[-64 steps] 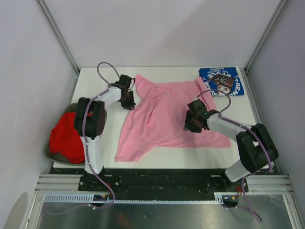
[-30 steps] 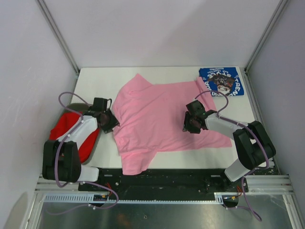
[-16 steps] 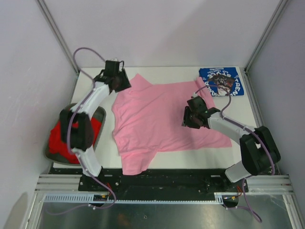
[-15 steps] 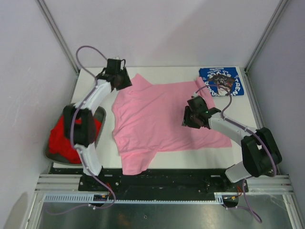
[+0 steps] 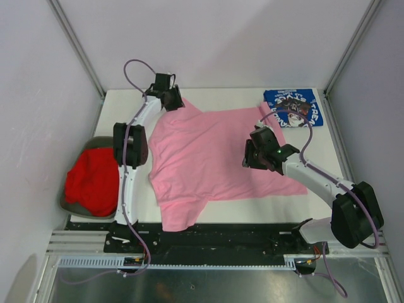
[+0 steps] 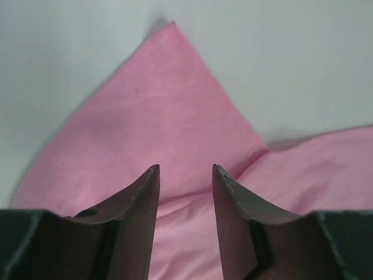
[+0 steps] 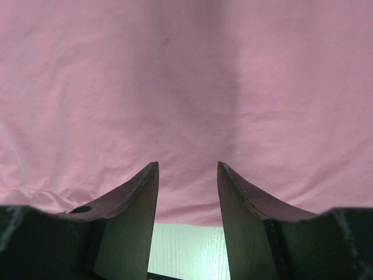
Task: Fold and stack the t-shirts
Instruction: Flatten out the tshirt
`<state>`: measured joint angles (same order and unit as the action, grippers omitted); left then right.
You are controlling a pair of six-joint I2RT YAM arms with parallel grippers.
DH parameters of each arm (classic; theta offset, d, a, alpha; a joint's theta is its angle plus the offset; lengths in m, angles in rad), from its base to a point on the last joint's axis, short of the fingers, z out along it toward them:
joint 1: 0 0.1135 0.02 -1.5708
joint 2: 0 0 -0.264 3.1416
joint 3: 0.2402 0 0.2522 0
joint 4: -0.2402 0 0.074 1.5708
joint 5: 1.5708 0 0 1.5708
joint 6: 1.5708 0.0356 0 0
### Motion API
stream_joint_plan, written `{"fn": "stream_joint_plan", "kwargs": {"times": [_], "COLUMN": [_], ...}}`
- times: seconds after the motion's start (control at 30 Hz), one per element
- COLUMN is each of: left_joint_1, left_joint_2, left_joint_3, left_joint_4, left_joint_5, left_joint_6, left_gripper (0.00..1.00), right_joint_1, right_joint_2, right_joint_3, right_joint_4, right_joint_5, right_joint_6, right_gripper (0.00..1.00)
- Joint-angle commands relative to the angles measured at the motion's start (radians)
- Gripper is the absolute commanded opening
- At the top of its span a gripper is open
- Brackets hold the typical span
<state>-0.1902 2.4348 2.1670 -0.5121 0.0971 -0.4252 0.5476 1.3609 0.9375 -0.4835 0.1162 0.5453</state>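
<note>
The pink shirt (image 5: pixel 214 158) lies spread, mostly flat, across the middle of the white surface (image 5: pixel 126 107), one sleeve pointing to the far left and its lower corner reaching the near edge. Only the overhead view takes in the others: the blue shirt (image 5: pixel 293 107), folded into a neat rectangle with its print up, sits at the far right corner just beside the pink sleeve tip, and the red shirt (image 5: pixel 91 183) is bunched in a grey bin (image 5: pixel 66 205) off the left edge.

The left wrist view adds the sleeve's shape – a soft, smooth triangle (image 6: pixel 169 116) lying on the bare surface, with a shallow fold where it meets the body. The left fingers (image 6: pixel 145 192) stand apart over it, released, nothing between them. The right wrist view is almost all pink cloth (image 7: pixel 186 76), a fine matte knit with one faint lengthwise crease and a thin strip of white below its hem. The right fingers (image 7: pixel 145 192) are likewise parted and gripping nothing, low over the shirt's right half.

Bare surface shows along the far edge, in a strip down the left side – beside the bin – and around the near right corner.
</note>
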Motion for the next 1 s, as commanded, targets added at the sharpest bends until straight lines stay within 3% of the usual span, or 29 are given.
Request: {"fn": "stream_joint_plan", "kwargs": {"times": [0.0, 0.47, 0.97], "left_joint_1": [0.012, 0.094, 0.186], "left_joint_2": [0.062, 0.137, 0.348], "left_joint_3": [0.092, 0.071, 0.355], "left_joint_4": [0.011, 0.011, 0.083], "left_joint_5": [0.083, 0.075, 0.107], "left_joint_6": [-0.049, -0.274, -0.364], "left_gripper": [0.45, 0.45, 0.45], "right_joint_1": [-0.003, -0.040, -0.106], "right_joint_2": [-0.025, 0.000, 0.085], "right_joint_3": [0.037, 0.037, 0.067], "right_joint_4": [-0.009, 0.011, 0.044], "right_joint_5": [0.019, -0.039, -0.081], "right_joint_6": [-0.024, -0.042, -0.071], "right_gripper": [0.49, 0.49, 0.50]}}
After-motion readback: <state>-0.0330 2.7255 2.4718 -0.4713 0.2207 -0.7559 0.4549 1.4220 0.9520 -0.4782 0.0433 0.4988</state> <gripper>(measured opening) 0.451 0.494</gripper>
